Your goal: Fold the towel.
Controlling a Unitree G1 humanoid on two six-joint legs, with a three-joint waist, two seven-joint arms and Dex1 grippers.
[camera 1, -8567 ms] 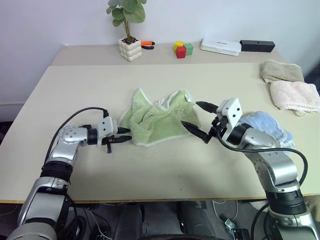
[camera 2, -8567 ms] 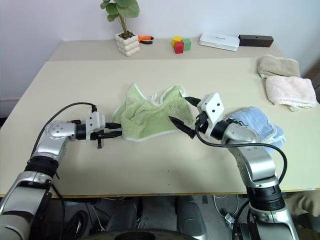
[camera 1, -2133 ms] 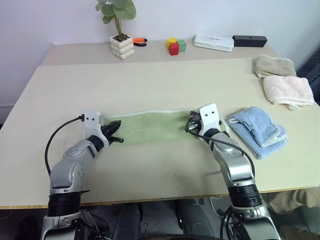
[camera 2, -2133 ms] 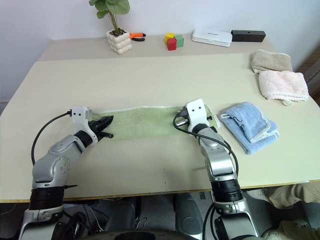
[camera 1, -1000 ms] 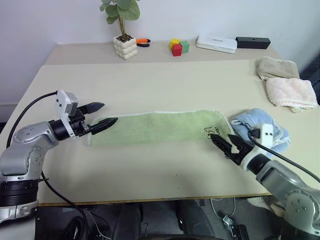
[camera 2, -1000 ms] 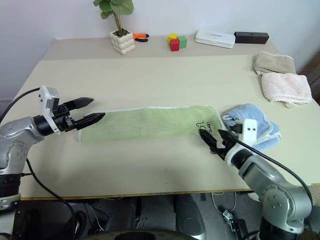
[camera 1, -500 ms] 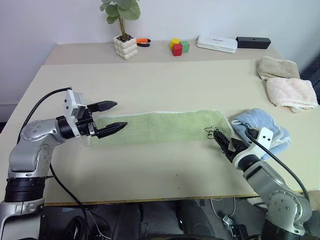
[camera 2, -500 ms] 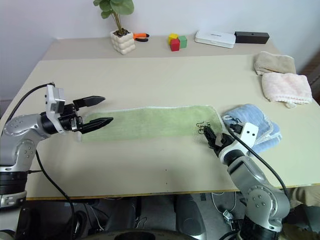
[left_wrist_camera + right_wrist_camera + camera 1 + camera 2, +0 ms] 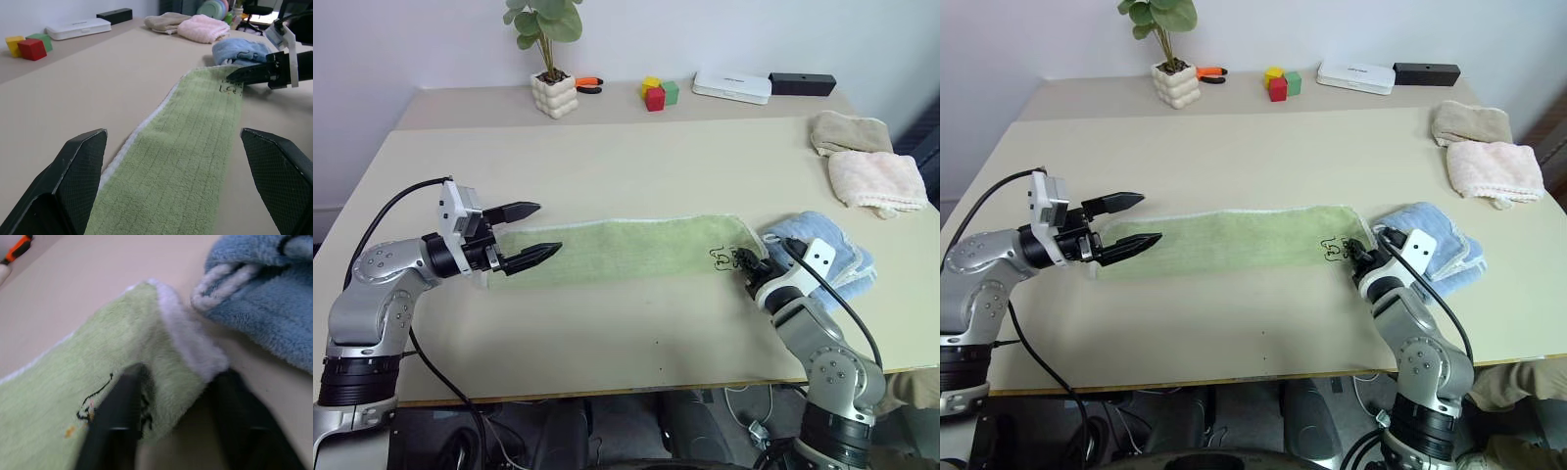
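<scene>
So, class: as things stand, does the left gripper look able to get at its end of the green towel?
Probably yes: the left gripper hangs open right at the towel's near end, with nothing between them.

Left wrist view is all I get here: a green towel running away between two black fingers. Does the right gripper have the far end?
Observer: Yes. Its own wrist view shows the right gripper with the towel's white-trimmed corner between its fingers.
Operator: Where does the towel end on my side?
Observer: Under the left gripper, which is open over that end.
Operator: Any cross fold yet?
Observer: No. From the head it lies as one long flat strip.
</scene>
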